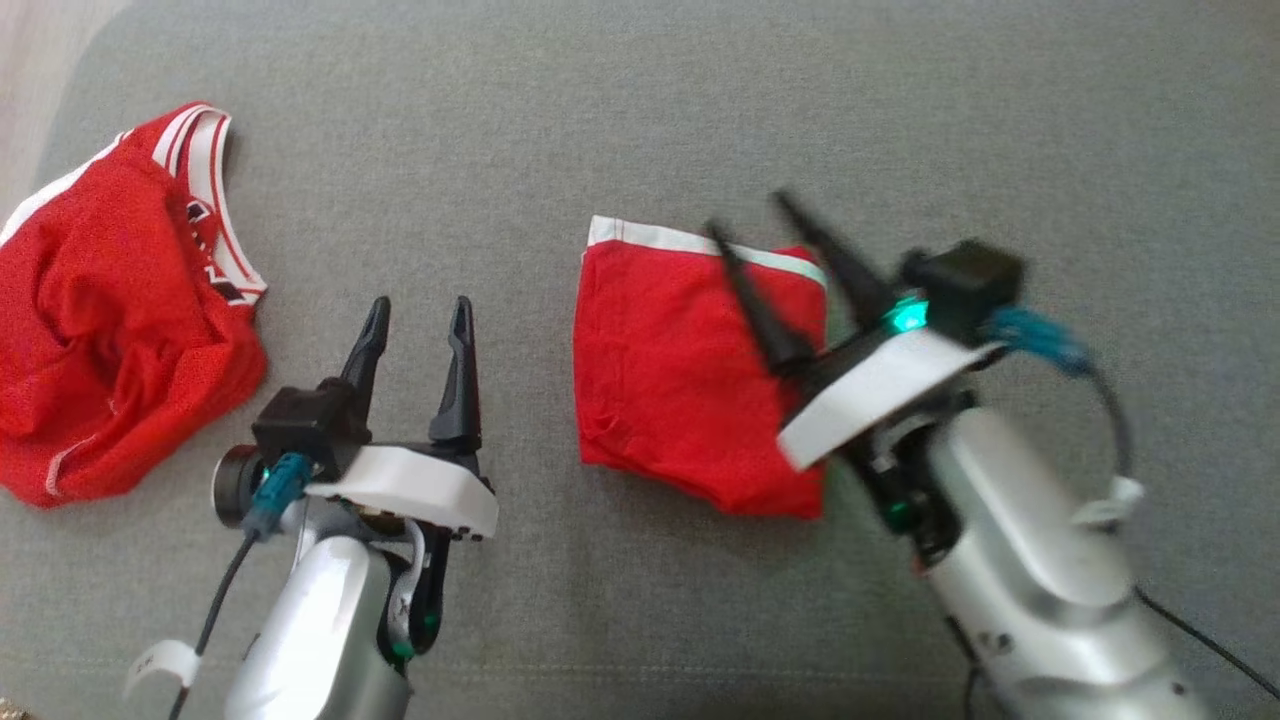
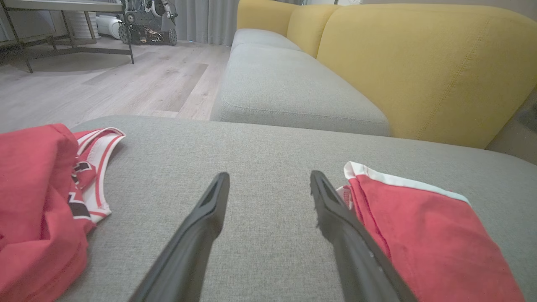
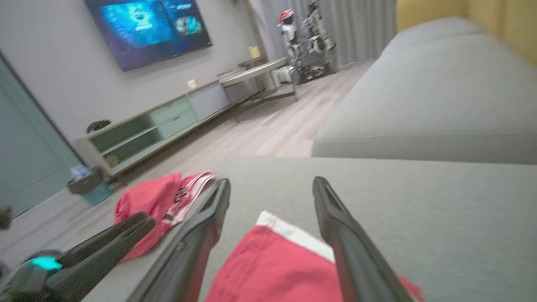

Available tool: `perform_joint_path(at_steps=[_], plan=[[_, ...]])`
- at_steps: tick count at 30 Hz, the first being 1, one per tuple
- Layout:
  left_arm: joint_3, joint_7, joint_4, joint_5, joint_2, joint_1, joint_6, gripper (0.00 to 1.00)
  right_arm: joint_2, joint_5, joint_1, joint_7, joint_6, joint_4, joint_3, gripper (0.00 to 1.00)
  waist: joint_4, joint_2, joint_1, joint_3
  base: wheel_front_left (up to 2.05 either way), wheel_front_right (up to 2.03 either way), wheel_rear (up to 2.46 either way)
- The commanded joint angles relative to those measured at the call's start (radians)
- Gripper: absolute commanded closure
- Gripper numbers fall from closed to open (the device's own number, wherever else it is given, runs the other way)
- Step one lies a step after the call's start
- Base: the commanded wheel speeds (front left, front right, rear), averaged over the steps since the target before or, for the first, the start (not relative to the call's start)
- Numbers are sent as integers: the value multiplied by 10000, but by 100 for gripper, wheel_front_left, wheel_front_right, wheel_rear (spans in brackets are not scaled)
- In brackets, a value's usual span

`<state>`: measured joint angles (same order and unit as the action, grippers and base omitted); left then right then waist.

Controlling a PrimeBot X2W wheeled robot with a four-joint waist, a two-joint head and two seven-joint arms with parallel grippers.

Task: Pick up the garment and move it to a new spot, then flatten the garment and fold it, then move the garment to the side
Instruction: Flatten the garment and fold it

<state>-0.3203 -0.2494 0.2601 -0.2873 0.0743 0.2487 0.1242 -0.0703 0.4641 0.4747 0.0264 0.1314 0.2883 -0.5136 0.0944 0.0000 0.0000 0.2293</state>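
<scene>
Fold judged done; move aside judged outstanding.
The red garment [image 1: 690,370] is seen folded flat, well right of the crumpled jersey [image 1: 110,310]; the right gripper [image 1: 746,212] is held spread over it, gripping nothing, and the left gripper [image 1: 420,302] spread empty, nearer the jersey.

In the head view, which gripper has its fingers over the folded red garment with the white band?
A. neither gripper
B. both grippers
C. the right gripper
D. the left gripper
C: the right gripper reaches over the folded red garment with open fingers, while the left gripper is over bare grey cushion beside it.
</scene>
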Motion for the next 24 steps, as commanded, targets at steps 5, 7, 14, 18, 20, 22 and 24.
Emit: perform_joint_path(at_steps=[5,7,14,18,20,22,24], plan=[[403,-123,-377,90,306,18,105,0,12,-942,-857,300,-7,-1024,1813,0,-196,0,0,-216,0,0,0],[420,-123,-419,108,382,-47,127,0,-124,-1275,-1268,331,-7,-1289,2598,0,-262,0,0,-317,0,0,0],[491,5,-728,138,723,-428,240,0,-307,-2006,-2661,259,-7,-2078,4541,0,-467,0,0,-735,0,0,0],[531,160,-1019,125,889,-698,328,0,-278,-2114,-3221,182,-7,-2476,4823,0,-486,0,0,-1000,0,0,0],[532,243,-1152,125,978,-871,359,0,-243,-2153,-3479,112,-7,-2642,4873,0,-498,0,0,-1164,0,0,0],[534,333,-1287,101,1060,-1056,376,0,-197,-2199,-3715,29,-7,-2807,4886,0,-511,0,0,-1326,0,0,0],[545,439,-1424,86,1153,-1248,408,0,-155,-2270,-3958,-82,-7,-2960,4882,0,-519,0,0,-1482,0,0,0]])
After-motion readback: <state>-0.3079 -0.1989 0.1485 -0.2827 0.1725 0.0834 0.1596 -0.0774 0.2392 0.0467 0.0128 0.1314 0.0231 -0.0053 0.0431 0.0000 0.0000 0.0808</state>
